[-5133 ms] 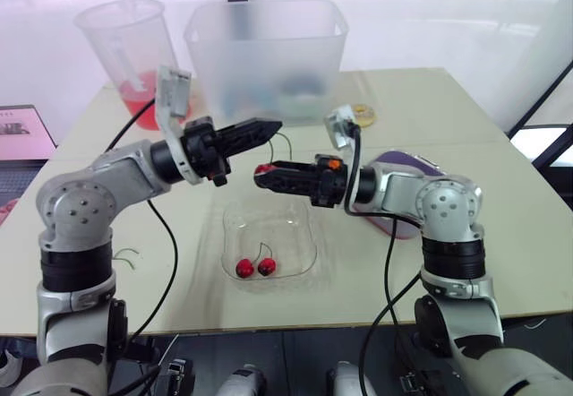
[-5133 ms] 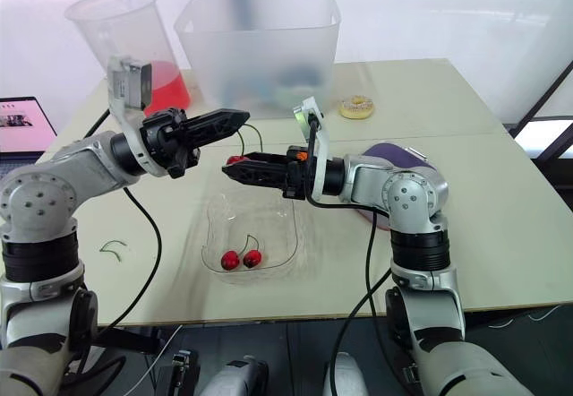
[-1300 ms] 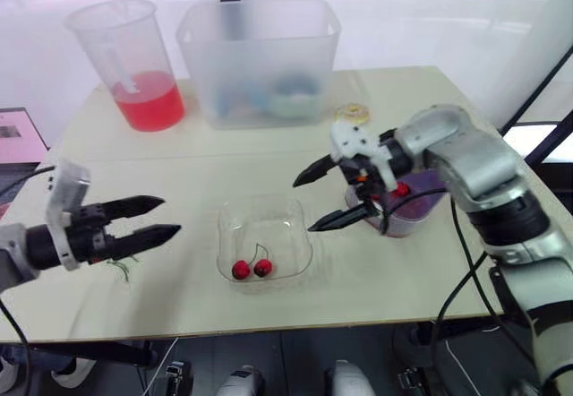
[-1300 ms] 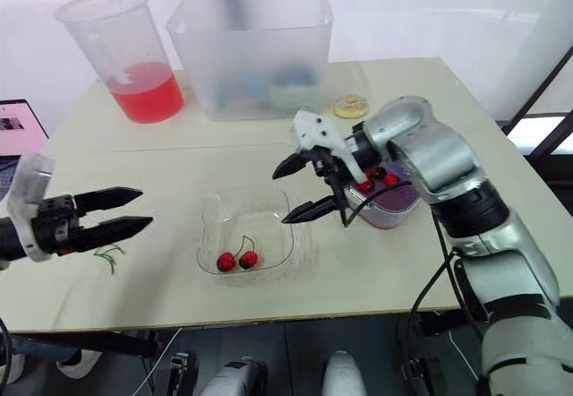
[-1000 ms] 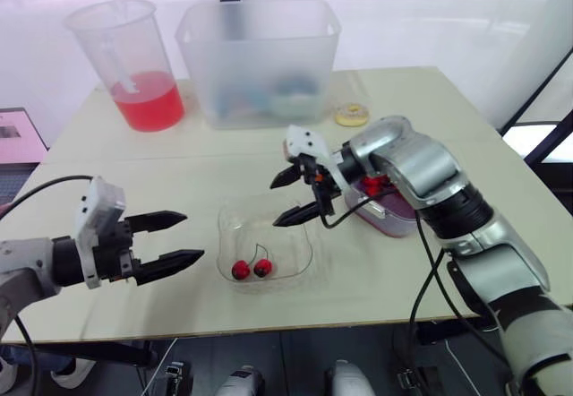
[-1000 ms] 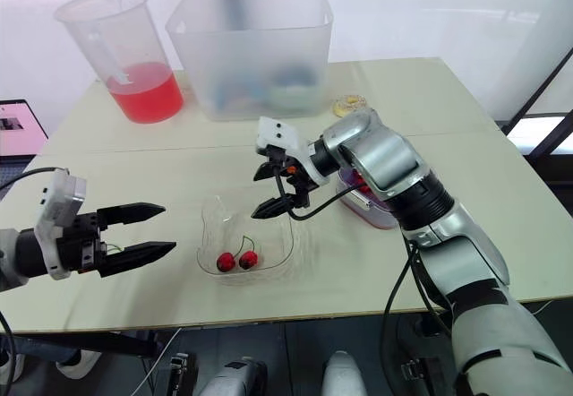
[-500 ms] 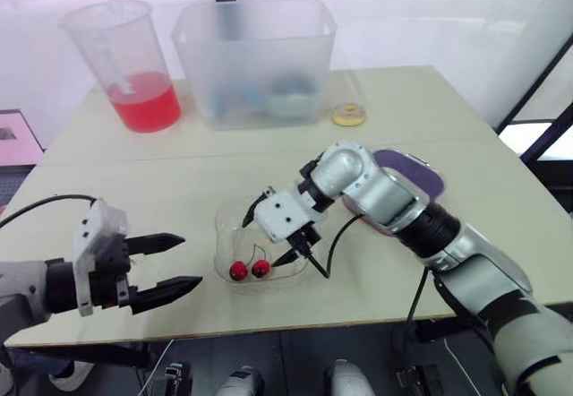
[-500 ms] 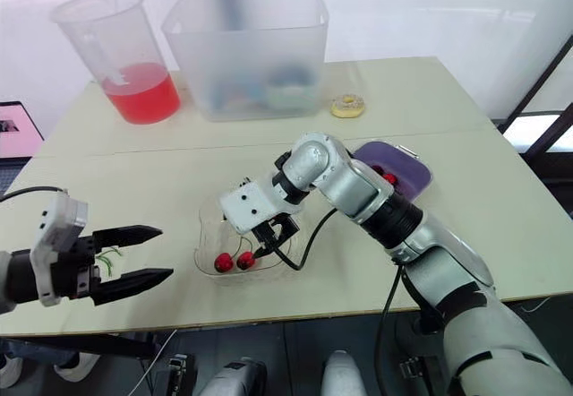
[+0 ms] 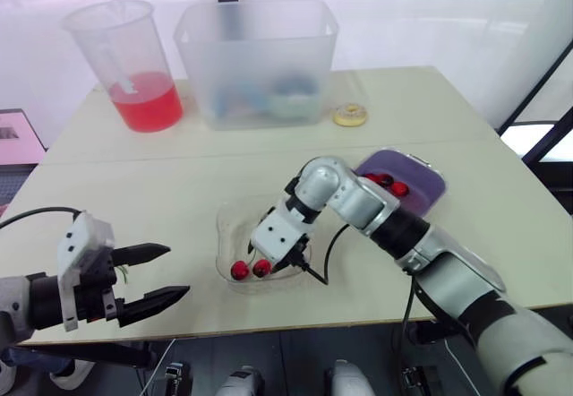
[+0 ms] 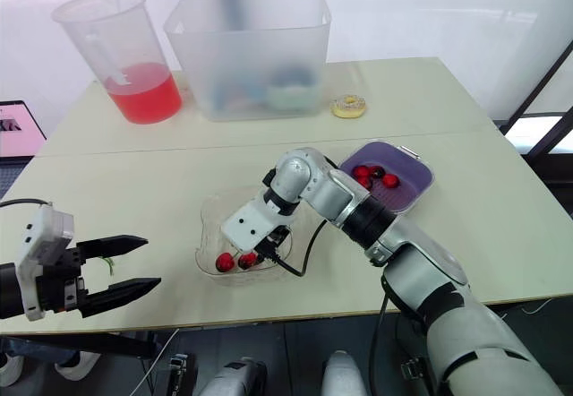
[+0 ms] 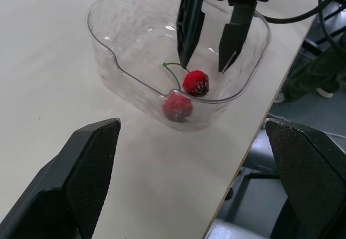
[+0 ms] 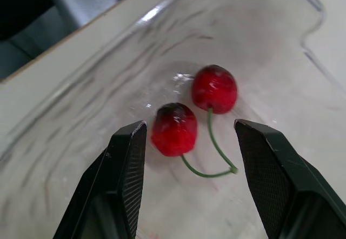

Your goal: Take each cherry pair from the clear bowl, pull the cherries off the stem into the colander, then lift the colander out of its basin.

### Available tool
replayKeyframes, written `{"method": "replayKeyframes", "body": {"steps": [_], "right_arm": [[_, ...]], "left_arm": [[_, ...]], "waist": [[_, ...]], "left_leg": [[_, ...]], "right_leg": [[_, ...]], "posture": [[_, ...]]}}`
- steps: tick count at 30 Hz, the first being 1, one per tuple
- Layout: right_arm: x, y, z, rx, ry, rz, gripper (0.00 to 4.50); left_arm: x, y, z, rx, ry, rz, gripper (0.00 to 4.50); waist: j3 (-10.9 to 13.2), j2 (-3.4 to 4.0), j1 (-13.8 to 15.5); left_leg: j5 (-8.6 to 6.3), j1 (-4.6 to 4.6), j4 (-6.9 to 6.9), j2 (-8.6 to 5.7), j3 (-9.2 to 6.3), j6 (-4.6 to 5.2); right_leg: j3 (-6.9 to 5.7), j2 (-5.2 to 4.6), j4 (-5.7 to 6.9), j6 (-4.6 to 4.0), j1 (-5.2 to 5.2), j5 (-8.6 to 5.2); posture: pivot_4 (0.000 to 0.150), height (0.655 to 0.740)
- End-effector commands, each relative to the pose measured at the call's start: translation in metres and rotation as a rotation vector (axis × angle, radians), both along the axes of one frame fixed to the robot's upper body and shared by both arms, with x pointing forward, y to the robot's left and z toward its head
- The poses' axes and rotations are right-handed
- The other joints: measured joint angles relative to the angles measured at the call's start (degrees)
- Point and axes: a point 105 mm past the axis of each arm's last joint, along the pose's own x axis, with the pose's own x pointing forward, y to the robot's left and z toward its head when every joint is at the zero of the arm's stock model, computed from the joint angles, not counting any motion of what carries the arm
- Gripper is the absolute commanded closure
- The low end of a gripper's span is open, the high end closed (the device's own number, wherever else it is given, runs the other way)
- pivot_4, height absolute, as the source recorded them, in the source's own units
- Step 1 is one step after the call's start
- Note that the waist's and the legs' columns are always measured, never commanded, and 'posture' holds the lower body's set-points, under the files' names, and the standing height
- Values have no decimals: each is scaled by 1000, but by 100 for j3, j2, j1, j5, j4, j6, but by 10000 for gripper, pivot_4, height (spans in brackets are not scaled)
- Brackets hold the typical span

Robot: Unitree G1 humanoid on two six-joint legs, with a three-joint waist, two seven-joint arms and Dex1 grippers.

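Pale table [image 9: 466, 127] by bright window, jug [image 9: 125, 60], tub [image 9: 255, 60], colander [image 9: 421, 176] with cherries; right gripper [image 11: 203, 66] has moved down into bowl [image 9: 228, 226], fingers spread astride cherry pair [image 9: 251, 269], not gripping; left gripper [image 9: 175, 271] spread wide, empty, off bowl's left.

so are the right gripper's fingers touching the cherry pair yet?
Apart. The right wrist view shows the right gripper's open fingers straddling the cherry pair, with bare clear bowl floor visible between each finger and the fruit.
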Motion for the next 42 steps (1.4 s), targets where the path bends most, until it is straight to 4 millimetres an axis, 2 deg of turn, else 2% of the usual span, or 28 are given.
{"method": "replayKeyframes", "body": {"steps": [1,5,8,11,13,19,23,27,29,30,34,36,39,42], "right_arm": [[2,6,-3,-15,-22,23,17640],[4,9,-10,-36,-15,19,17640],[8,10,-13,-46,-27,14,25479],[10,9,-13,-48,-38,17,39976],[11,9,-10,-43,-50,25,44452],[26,2,6,-58,-224,114,44676],[40,-1,8,-110,-362,196,44676],[46,-1,12,-126,-396,227,44676],[48,-6,15,-155,-386,232,34079],[47,-8,16,-160,-379,233,30486],[45,-13,26,-133,-364,228,10773],[43,-15,38,-99,-336,184,174],[38,-15,54,-35,-272,105,174],[35,-18,69,42,-179,-63,174]], "left_arm": [[-4,-2,3,1,-13,2,0],[-4,1,2,17,-18,24,0],[0,3,4,17,-37,51,0],[0,2,4,11,-38,51,0],[1,2,2,12,-36,53,0],[4,-1,1,2,-38,44,0],[9,-4,-1,-1,-38,29,0],[12,-6,-1,-3,-41,15,0],[14,-7,-1,-5,-43,12,0],[14,-7,-2,-6,-43,11,0],[17,-8,-3,-10,-40,0,0],[19,-9,-4,-10,-39,-9,0],[21,-10,-4,-11,-37,-22,0],[25,-12,-4,-11,-38,-38,0]], "waist": [[0,0,-1],[0,0,4],[0,1,2],[0,1,2],[0,1,1],[1,2,2],[1,2,-7],[2,3,-22],[2,3,-23],[2,3,-19],[2,4,-12],[2,4,-5],[2,4,-5],[3,5,1]], "left_leg": [[0,0,0,0,0,0],[0,0,0,-1,-1,-1],[0,0,0,0,-1,-1],[0,0,0,-1,-1,-1],[0,1,0,0,-1,-1],[0,1,0,-1,-1,-2],[-1,2,-1,-1,-1,-2],[0,4,-6,0,0,-3],[1,4,-7,1,0,-5],[1,4,-8,1,-1,-5],[1,4,-7,1,-2,-6],[1,4,-7,1,-4,-6],[1,4,-6,0,-4,-6],[1,4,-6,1,-5,-6]], "right_leg": [[0,0,0,0,-1,0],[0,0,0,0,0,0],[0,0,0,0,0,0],[0,1,0,0,1,0],[0,1,0,0,0,0],[0,1,0,0,0,0],[0,2,1,0,0,0],[1,3,2,0,-2,0],[1,5,1,0,-3,0],[1,5,2,0,-2,0],[1,5,1,0,-1,0],[1,6,1,0,0,0],[1,5,1,0,1,0],[1,5,1,0,1,0]], "posture": [[1500,7400],[1500,7400],[1500,7400],[1500,7400],[1500,7400],[1500,7400],[1500,7400],[1500,7400],[1500,7400],[1500,7400],[1500,7400],[1500,7400],[1500,7400],[1500,7400]]}}
